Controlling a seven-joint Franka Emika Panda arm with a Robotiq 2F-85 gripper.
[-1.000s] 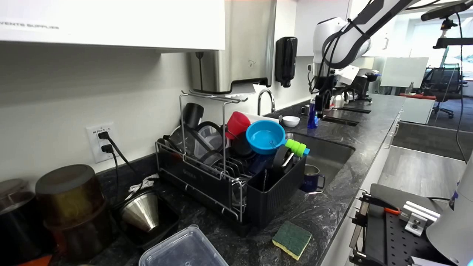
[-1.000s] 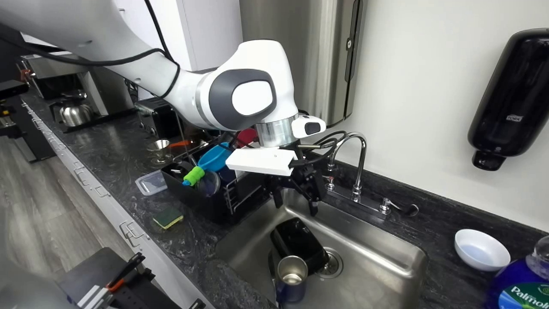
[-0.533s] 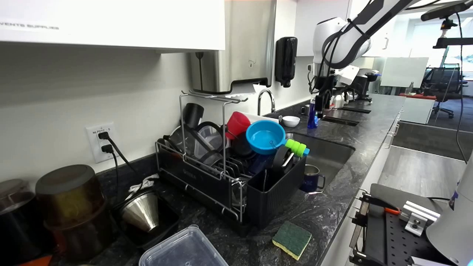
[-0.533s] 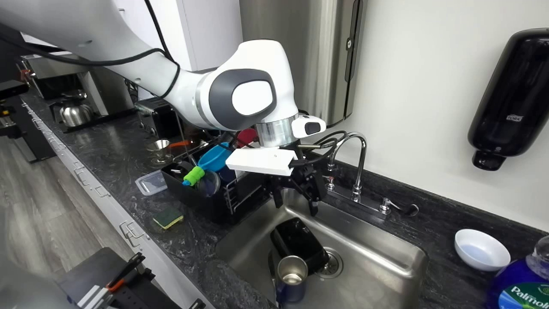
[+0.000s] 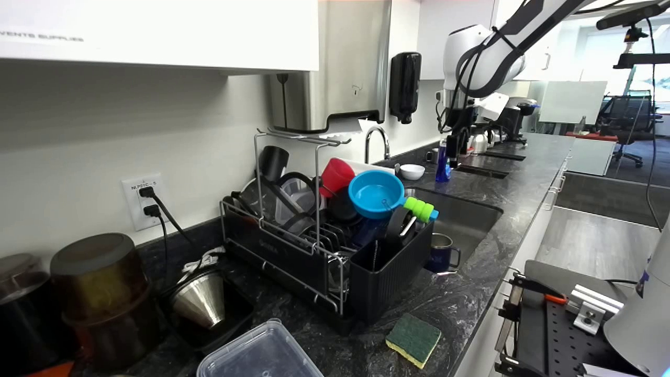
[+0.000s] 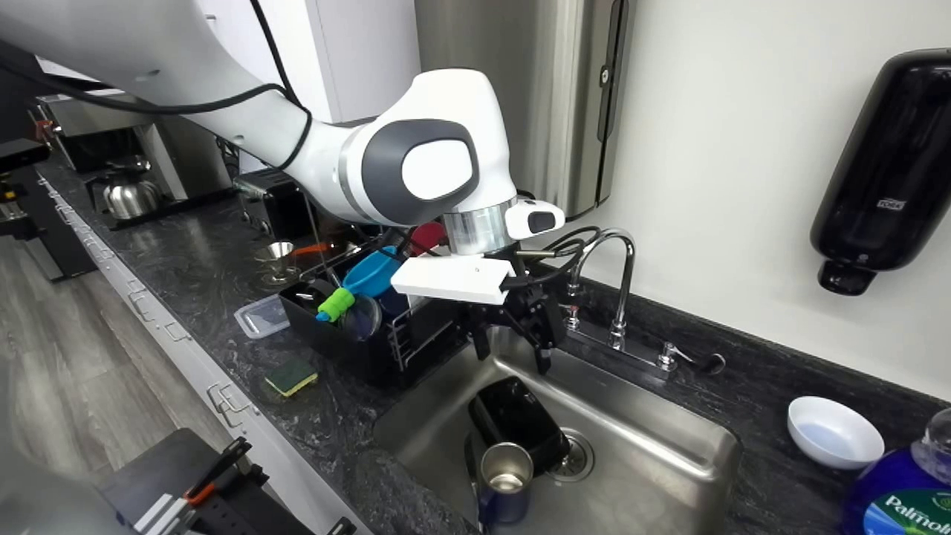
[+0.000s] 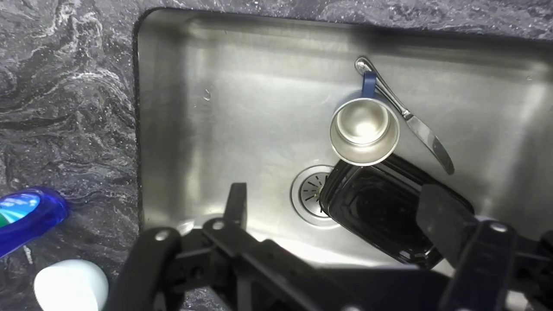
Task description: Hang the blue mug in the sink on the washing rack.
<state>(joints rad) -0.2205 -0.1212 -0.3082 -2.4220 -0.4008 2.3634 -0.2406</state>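
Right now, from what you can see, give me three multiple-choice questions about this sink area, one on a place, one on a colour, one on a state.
1) Where is the silver-lined blue mug?
A) On the counter by the sponge
B) In the sink
C) On the floor

2) What colour is the bowl near the soap bottle?
A) White
B) Red
C) Green

3) How do the fingers stand?
A) Shut on the mug
B) Shut together
C) Apart, holding nothing

Right letters:
1) B, as the wrist view looks down on it within the sink walls.
2) A, as its white side shows in an exterior view.
3) C, as the wrist view shows a wide gap between them.
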